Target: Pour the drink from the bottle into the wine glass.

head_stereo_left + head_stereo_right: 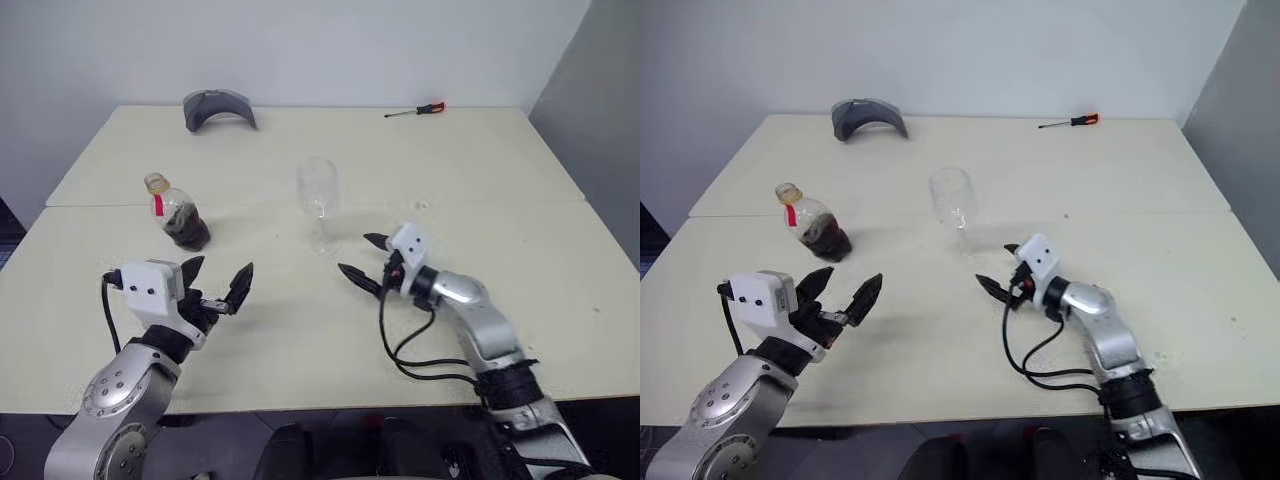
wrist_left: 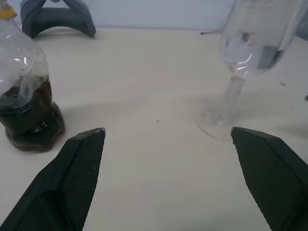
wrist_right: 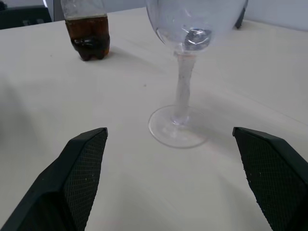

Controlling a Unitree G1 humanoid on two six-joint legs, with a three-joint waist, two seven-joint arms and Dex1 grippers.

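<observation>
The bottle (image 1: 177,213) stands upright on the cream table (image 1: 300,330) at the left, neck open above a yellow ring, with the dark brown drink (image 2: 26,113) filling its lower body. The clear wine glass (image 1: 318,205) stands upright near the table's middle and looks empty. My left gripper (image 1: 218,280) hovers open in front of the bottle, a short way nearer to me. My right gripper (image 1: 366,258) is open just to the right of the glass's foot (image 3: 177,129), apart from it. Neither gripper holds anything.
A grey curved object (image 1: 218,107) lies at the far edge of the table, behind the bottle. A red-handled screwdriver (image 1: 416,110) lies at the far right. A seam (image 1: 480,201) runs across the table behind the glass. The wall rises right behind the table.
</observation>
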